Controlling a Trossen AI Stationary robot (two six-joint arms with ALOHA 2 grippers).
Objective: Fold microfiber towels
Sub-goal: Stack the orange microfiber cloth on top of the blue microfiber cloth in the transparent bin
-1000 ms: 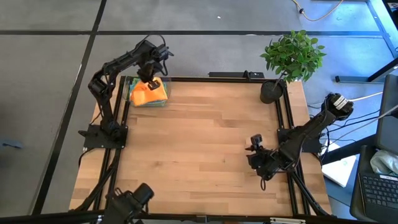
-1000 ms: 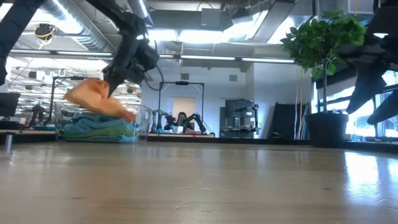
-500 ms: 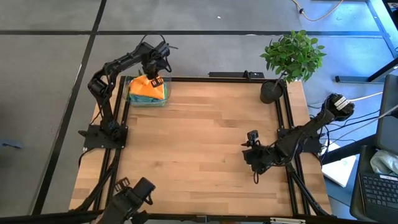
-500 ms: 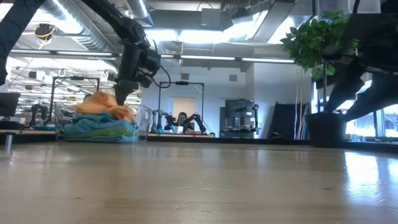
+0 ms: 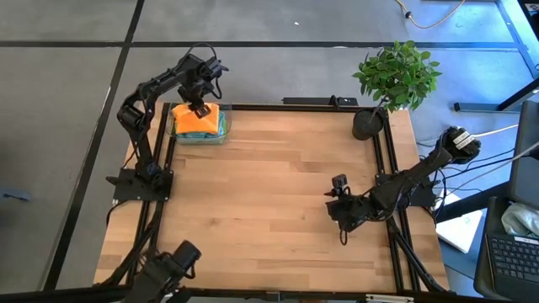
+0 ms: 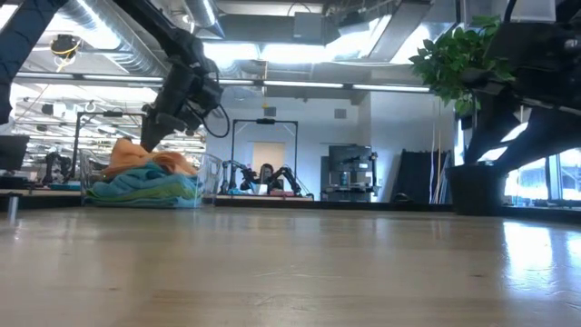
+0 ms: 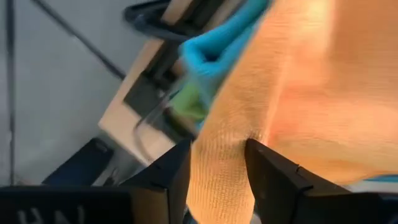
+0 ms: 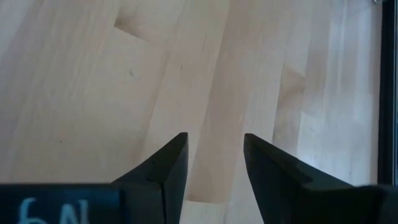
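At ten o'clock on the table, orange towel atop the towel stack, left gripper just above it, fingers apart, right gripper open, empty, toward four o'clock.

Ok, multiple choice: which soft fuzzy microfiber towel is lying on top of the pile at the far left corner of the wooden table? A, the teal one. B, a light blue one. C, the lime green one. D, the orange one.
D: the high view shows the orange microfiber towel lying on top of the pile, with teal and blue cloth showing only around its edges, under the left gripper.
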